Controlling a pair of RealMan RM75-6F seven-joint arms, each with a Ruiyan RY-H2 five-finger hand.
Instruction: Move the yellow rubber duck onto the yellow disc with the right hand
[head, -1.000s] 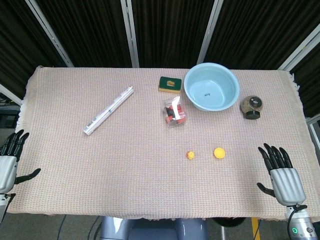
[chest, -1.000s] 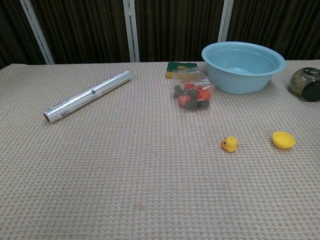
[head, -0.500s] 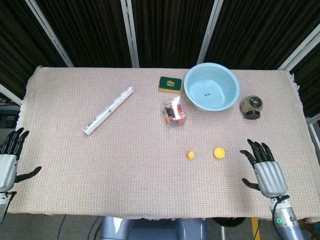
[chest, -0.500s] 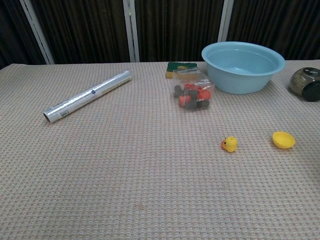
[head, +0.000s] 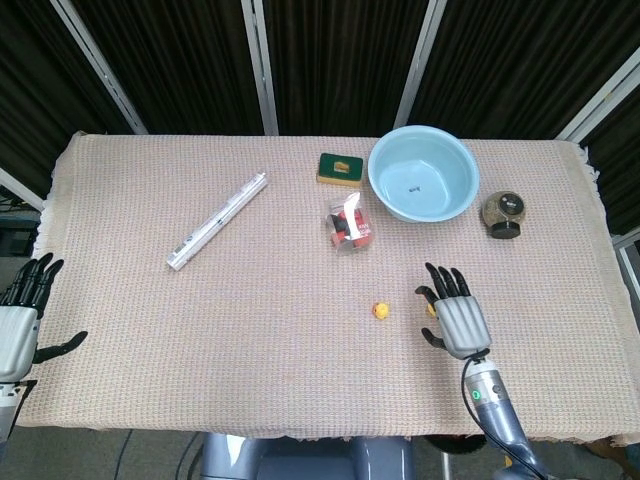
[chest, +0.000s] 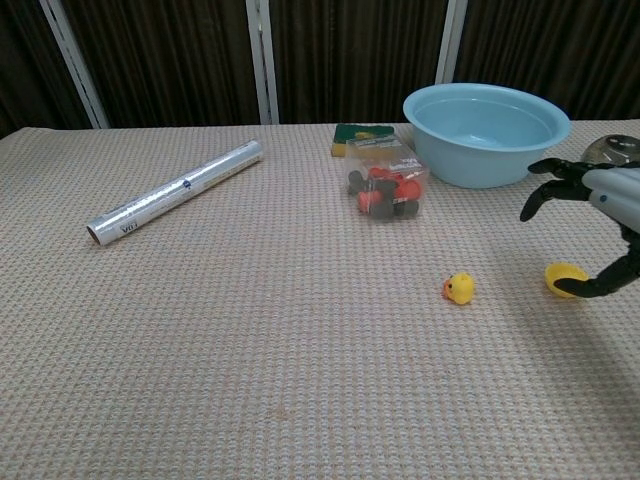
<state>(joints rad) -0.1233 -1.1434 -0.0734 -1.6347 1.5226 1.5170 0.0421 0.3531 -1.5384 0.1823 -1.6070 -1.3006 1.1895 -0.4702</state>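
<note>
The small yellow rubber duck (head: 381, 311) (chest: 459, 289) stands on the woven cloth, just right of the table's middle. The yellow disc (chest: 562, 277) lies to its right; in the head view my right hand covers nearly all of it. My right hand (head: 453, 314) (chest: 600, 215) hovers over the disc with fingers spread and nothing held, a hand's width right of the duck. My left hand (head: 20, 315) stays at the table's near left edge, fingers apart and holding nothing.
A light blue bowl (head: 423, 174) stands at the back right, with a dark round jar (head: 503, 213) to its right. A clear box of red and dark pieces (head: 349, 226), a green sponge (head: 340, 167) and a foil roll (head: 217, 220) lie farther back.
My right hand has swept left and forward from the table's near right corner to above the yellow disc, entering the chest view. The duck, the disc and my left hand have stayed put.
</note>
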